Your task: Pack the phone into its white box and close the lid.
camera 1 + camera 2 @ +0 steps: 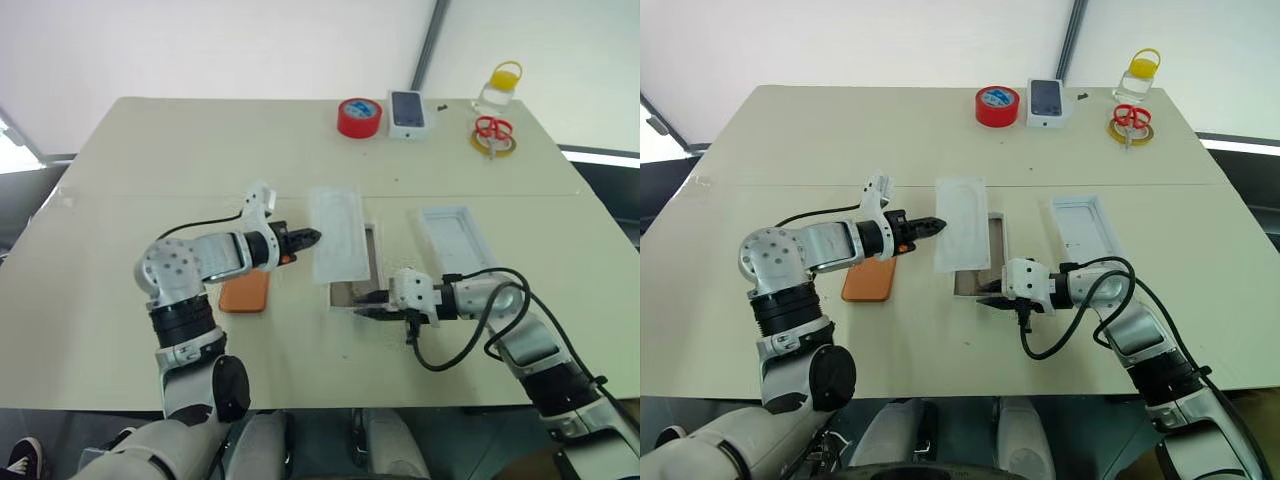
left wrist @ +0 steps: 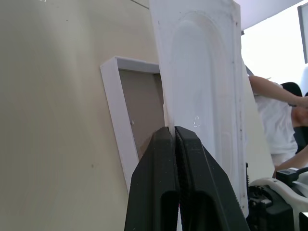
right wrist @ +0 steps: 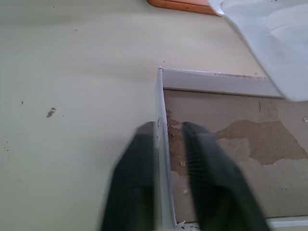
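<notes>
The left gripper [image 1: 312,237] is clamped tight on the edge of a thin flat white card [image 1: 338,236] with an oval outline, holding it lifted and tilted over the white box [image 1: 352,292]. In the left wrist view the black fingers [image 2: 163,168] pinch the card's edge, with the box's brownish floor behind it.

The right gripper [image 1: 366,308] sits at the near end of the white box, its fingers [image 3: 139,163] straddling a thin side wall, one outside and one inside the tray, a small gap left on either side; they are partly parted, not pressed on the wall.

The phone [image 1: 246,291] lies flat on the table [image 1: 150,150] at 9 o'clock from the box, below the left forearm, well outside the box. The lid [image 1: 456,238] lies open-side up at 2 o'clock from the box, untouched.

At 12 o'clock, along the table's far edge, stand a red tape roll [image 1: 360,117], a small box printed with a dark phone [image 1: 408,113], scissors [image 1: 493,130] and a bottle [image 1: 499,89].
</notes>
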You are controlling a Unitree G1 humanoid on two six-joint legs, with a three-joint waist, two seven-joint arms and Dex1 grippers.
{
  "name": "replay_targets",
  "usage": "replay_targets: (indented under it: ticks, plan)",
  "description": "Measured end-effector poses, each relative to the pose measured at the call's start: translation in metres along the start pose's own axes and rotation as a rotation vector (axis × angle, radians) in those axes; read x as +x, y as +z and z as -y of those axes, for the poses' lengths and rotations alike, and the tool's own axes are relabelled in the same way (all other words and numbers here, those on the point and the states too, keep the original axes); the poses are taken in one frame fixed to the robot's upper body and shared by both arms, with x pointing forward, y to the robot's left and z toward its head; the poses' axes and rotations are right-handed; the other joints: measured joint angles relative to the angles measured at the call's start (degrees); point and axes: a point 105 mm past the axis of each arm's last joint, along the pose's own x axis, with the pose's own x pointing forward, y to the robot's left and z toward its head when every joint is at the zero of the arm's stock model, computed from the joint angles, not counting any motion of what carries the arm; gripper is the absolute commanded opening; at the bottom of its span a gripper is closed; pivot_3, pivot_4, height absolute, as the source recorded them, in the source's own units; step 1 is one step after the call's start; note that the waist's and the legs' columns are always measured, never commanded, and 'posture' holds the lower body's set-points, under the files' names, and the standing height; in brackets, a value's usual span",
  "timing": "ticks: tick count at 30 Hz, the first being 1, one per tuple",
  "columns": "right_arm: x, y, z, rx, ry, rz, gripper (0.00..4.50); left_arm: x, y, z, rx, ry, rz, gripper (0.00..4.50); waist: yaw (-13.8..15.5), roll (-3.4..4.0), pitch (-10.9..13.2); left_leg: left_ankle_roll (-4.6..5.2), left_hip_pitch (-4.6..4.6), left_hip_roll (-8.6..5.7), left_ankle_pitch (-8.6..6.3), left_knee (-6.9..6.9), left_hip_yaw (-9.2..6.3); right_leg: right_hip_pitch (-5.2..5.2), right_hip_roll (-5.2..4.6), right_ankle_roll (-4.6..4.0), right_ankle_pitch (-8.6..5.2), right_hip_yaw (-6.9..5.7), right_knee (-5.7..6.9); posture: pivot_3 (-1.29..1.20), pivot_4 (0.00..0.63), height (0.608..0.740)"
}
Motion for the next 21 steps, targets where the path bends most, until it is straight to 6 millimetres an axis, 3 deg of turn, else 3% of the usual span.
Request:
replay_targets:
  ticks: [1,5,12,15,21]
  plan:
    - [0.000,0.000,0.001,0.003,-0.005,-0.002,2.83,0.000,-0.001,-0.001,-0.003,0.006,-0.003,0.00,-0.05,0.00,0.00,0.00,0.00,0.01,0.00,0.00,0.00,0.00,0.01,-0.01,-0.01,0.00,0.00,0.00,0.150,0.739]
    - [-0.010,0.000,0.005,0.015,-0.035,0.005,2.83,0.001,-0.001,-0.001,0.002,0.001,0.004,0.00,0.07,0.00,0.01,0.00,-0.02,0.00,0.00,0.00,0.00,-0.01,0.00,-0.02,-0.01,0.00,0.00,0.00,0.150,0.739]
    - [-0.060,-0.014,0.018,0.059,-0.146,-0.076,2.83,0.008,-0.012,0.002,-0.003,-0.002,-0.016,0.00,0.10,-0.04,0.03,0.01,-0.06,-0.06,-0.01,0.01,0.01,-0.01,-0.06,-0.15,-0.09,0.00,-0.05,0.00,0.150,0.739]
    - [-0.068,-0.019,0.023,0.065,-0.182,-0.083,2.83,0.017,-0.022,0.011,-0.009,-0.029,-0.037,0.00,-0.02,-0.04,0.03,0.01,-0.04,-0.02,-0.01,0.00,0.01,-0.01,-0.02,-0.15,-0.09,0.00,-0.04,0.00,0.150,0.739]
    - [-0.072,-0.025,0.026,0.058,-0.210,-0.093,2.83,0.019,-0.032,-0.001,0.001,0.047,-0.060,0.00,0.03,-0.04,0.03,0.02,-0.04,0.02,-0.01,0.00,0.01,-0.02,0.03,-0.15,-0.09,0.00,-0.03,0.00,0.150,0.739]
